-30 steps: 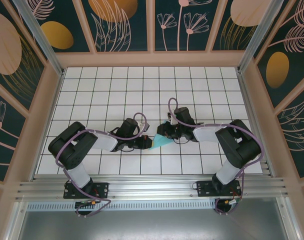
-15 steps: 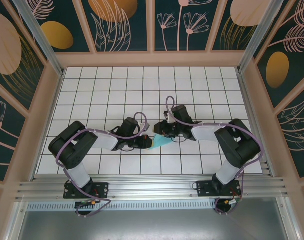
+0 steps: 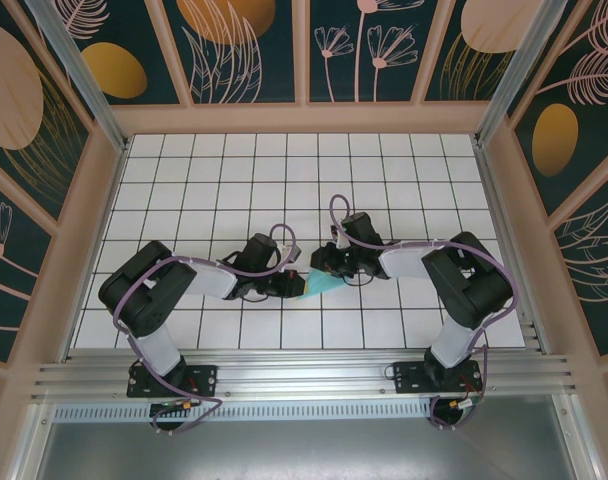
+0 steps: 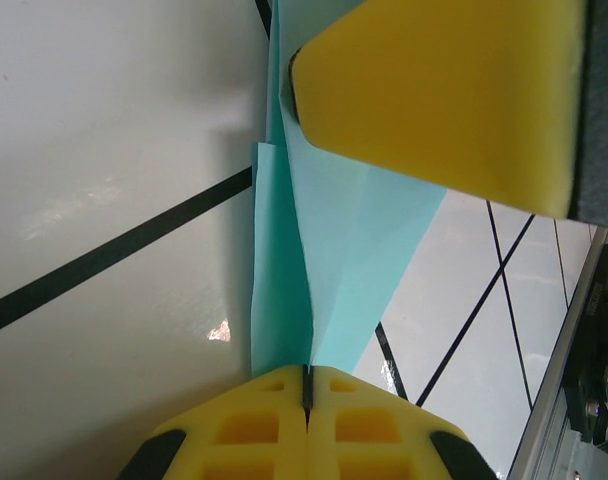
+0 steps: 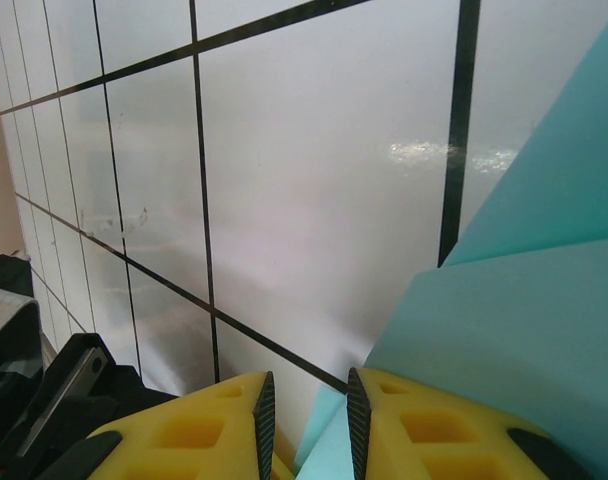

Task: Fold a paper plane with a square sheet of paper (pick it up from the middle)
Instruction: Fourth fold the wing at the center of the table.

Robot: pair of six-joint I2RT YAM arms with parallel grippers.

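Hardly anything has moved on my left side since a second ago, while the right arm has pulled its elbow in and nudged its wrist a little toward the centre. Starting from the left: the left gripper [image 3: 291,287] lies low on the white tiled table [image 3: 234,180], and in its wrist view its yellow tips [image 4: 306,385] are pressed together, pinching the creased end of the folded turquoise sheet [image 4: 354,250]. That sheet [image 3: 325,283] sits between the two grippers near the table's middle, folded and partly raised. One yellow finger [image 4: 444,90] of the right gripper [image 3: 328,264] bears on its far end. From the right wrist, the right gripper [image 5: 304,410] has its jaws a narrow slot apart with the sheet's [image 5: 544,330] edge running into it; I cannot tell whether they bite. I judge this a crease being pressed mid-fold, with the dart unfinished.
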